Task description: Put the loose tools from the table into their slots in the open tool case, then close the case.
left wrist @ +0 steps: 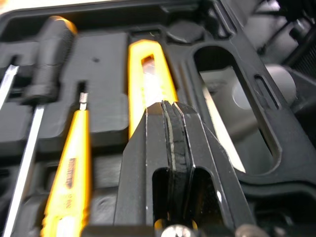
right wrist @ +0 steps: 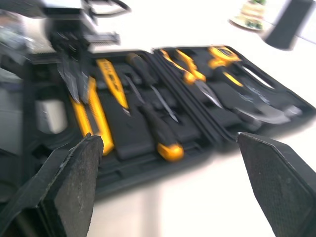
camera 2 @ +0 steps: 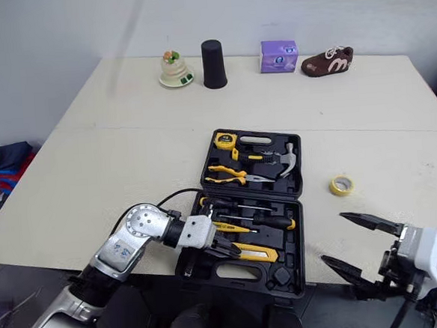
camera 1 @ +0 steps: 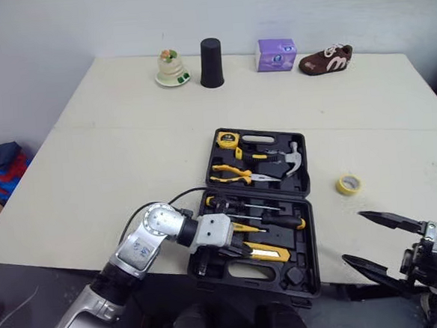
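Near the front edge of the pale table lies the open black tool case [camera 1: 306,255], its near half reaching right up to that edge. Most slots look filled: pliers, a hammer and a tape measure in the far half, screwdrivers and a yellow utility knife [left wrist: 148,74] in the near half. One loose item lies on the table, a yellow tape roll [camera 1: 348,184], just right of the case and apart from it.

Several things could go wrong. The left gripper's tips could catch the knife as they move and lift or skew it out of its slot, which would stop the lid from shutting flat. Pressing down on the near half, so close to the edge, could tip or slide the case. The tape roll could also be nudged and roll away if the fingers meet it off centre. Closing the case now would leave the roll outside.

The left gripper [left wrist: 173,107] has its two black fingers pressed together with nothing between them. Its tips are over the knife's near end; whether they touch it is unclear. The right gripper [camera 1: 352,236] hangs at the near right, fingers spread wide and empty, well short of the roll.
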You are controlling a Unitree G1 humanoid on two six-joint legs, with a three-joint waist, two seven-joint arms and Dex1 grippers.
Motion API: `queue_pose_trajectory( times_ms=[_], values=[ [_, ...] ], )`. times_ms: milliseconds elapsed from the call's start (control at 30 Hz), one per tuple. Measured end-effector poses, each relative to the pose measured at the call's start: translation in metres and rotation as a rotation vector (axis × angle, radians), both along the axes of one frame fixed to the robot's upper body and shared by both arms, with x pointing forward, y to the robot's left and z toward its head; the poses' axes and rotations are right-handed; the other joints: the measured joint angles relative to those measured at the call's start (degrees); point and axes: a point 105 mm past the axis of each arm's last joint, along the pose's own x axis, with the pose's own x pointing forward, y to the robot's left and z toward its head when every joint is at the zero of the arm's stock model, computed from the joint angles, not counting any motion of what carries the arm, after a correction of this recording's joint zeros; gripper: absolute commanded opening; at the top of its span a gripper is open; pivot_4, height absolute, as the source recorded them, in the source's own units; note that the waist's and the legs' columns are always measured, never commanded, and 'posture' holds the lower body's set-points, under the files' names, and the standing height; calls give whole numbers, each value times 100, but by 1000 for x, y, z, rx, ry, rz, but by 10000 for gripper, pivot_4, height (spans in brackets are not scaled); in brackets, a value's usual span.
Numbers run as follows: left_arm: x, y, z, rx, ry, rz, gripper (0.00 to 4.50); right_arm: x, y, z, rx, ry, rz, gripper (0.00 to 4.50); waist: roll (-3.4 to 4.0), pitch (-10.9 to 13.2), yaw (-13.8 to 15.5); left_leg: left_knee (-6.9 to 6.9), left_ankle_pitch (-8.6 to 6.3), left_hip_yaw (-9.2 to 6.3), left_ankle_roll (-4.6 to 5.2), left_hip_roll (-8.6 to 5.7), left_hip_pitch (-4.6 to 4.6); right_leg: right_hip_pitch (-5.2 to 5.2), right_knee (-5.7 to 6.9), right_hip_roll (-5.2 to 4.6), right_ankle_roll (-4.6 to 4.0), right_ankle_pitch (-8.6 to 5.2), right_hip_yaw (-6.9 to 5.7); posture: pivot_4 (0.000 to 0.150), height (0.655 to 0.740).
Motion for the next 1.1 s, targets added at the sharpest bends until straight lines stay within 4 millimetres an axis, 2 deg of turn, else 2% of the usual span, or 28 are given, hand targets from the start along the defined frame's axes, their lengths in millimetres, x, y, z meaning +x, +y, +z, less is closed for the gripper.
queue_pose_trajectory(
  times_ms=[67,167,233,267,333,400,500,567,767,833,900,967,1100],
  values=[
    [10,10,17,-68,-21,51,12469,-1,-22,0,-2,-3,-94,45000,-1,1,-7,0,0,2,-1,-2,0,0,-2,-1,0,0,-1,1500,7380],
    [28,39,37,-140,-37,184,26167,-6,-60,0,-10,-41,-262,45000,0,1,-20,-6,0,2,0,-2,2,0,-2,0,0,0,-4,1500,7380],
    [36,62,37,-130,-41,267,33389,-12,-79,-2,-21,-54,-345,45000,3,2,-45,-12,-1,8,-1,-1,5,-4,-2,2,0,0,-2,1500,7380],
    [41,79,34,-127,-42,335,39707,-17,-92,-3,-30,-58,-397,45000,5,2,-58,-15,-1,10,-2,-1,5,-7,-1,2,-1,-1,-1,1500,7380],
    [52,113,28,-136,-56,504,44732,-29,-111,-8,-41,-51,-485,45000,5,5,-57,-17,-2,10,-3,1,4,-10,0,1,-1,-1,-1,1500,7380],
    [58,140,24,-116,-76,630,44732,-35,-122,-11,-47,-58,-545,45000,2,7,-56,-16,-3,10,-3,2,3,-13,-1,0,-1,-1,1,1500,7380],
    [65,199,26,-155,-104,940,44732,-45,-145,-17,-38,-95,-706,45000,-2,10,-79,-16,-12,9,-6,3,1,-18,-1,-5,-1,-1,7,1500,7380],
    [62,235,28,-178,-138,1113,44732,-46,-161,-15,-18,-170,-832,45000,-2,11,-111,-17,-29,11,-30,1,1,-20,-3,-8,-1,-1,11,1500,7380],
    [49,300,15,-200,-142,1449,44732,-57,-178,-26,-39,-167,-960,45000,4,11,-143,-27,-31,12,-35,1,1,-26,-2,-10,-2,-2,11,1500,7380],
    [45,313,15,-213,-142,1527,44732,-59,-181,-30,-43,-151,-987,45000,3,12,-162,-28,-33,13,-38,0,1,-26,-3,-10,-2,-2,13,1500,7380],
    [44,315,18,-233,-142,1560,44732,-54,-179,-33,-41,-146,-987,45000,4,12,-167,-25,-33,15,-38,0,1,-26,-2,-11,-2,-2,15,1500,7380],
    [46,306,22,-257,-147,1540,44732,-39,-172,-31,-38,-142,-953,45000,4,12,-168,-23,-32,16,-40,0,2,-26,0,-11,-2,-2,18,1500,7380],
    [55,276,31,-259,-149,1423,44732,4,-146,-15,-69,-102,-800,45000,10,11,-181,-35,-28,21,-50,1,0,-38,3,-9,-4,-3,20,1500,7380]
  ],
)
